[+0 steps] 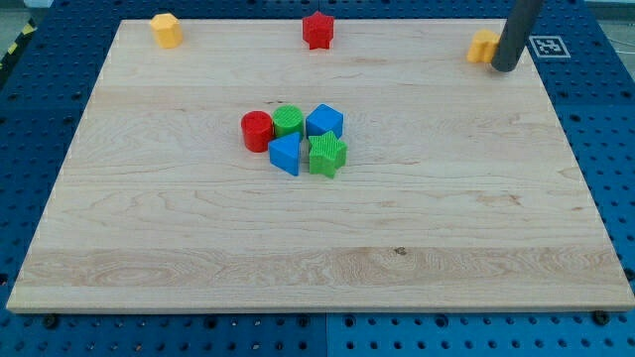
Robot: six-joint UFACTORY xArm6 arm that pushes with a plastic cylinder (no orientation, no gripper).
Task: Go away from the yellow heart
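A yellow block (483, 46), whose heart shape is partly hidden by the rod, sits at the board's top right corner. My tip (505, 68) rests on the board right beside it, touching or nearly touching its right side. A second yellow block (167, 30), pentagon-like, sits at the top left. A red star (317, 30) sits at the top middle.
A tight cluster lies a little left of the board's middle: a red cylinder (257, 131), a green cylinder (289, 122), a blue cube (324, 122), a blue triangle (285, 155) and a green star (326, 154). The wooden board (327, 258) lies on a blue pegboard table.
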